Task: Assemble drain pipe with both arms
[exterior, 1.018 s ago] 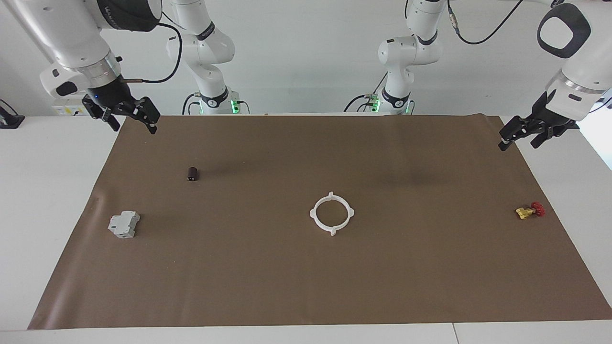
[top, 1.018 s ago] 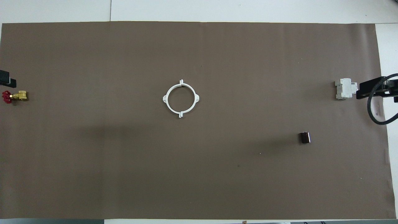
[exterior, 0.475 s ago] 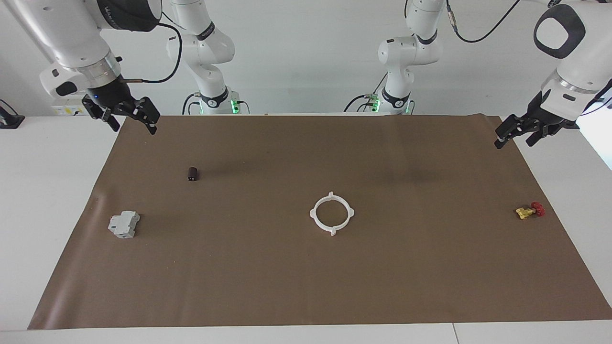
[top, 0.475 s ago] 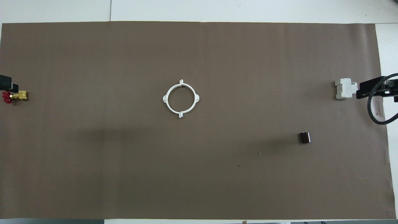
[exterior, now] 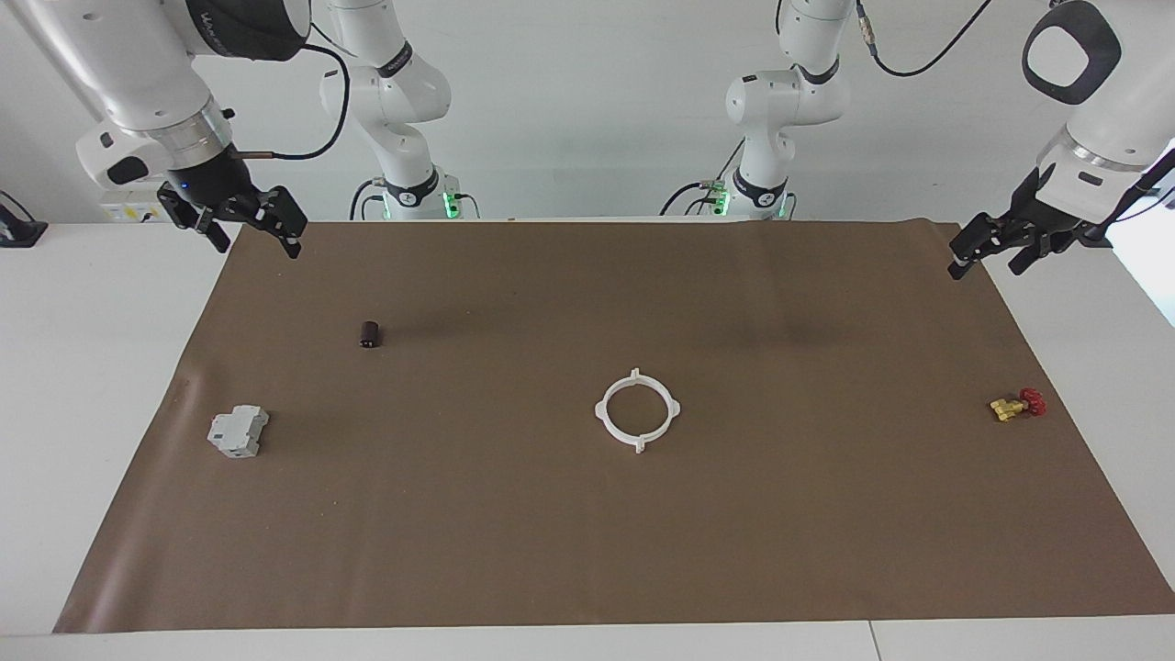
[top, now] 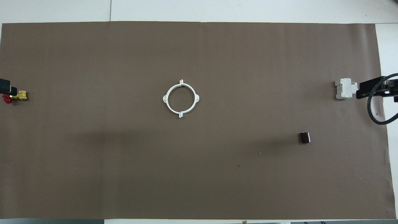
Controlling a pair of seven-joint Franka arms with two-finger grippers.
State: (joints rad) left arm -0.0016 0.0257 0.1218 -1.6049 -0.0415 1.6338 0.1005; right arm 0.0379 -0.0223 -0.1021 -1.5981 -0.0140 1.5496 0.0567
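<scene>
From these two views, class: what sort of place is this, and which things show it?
Most likely a robotics lab bench: two white arms, left gripper and right gripper, raised over a brown mat, with a white ring, grey block and brass valve laid out.

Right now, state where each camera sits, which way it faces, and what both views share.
Facing view: high across the table, looking at the robots; both arms show, left gripper and right gripper raised over the mat's corners.
Overhead view: high above the table, looking steeply down; only gripper tips show at the edges.
Shared: white ring, grey block, brass valve, dark cylinder.
</scene>
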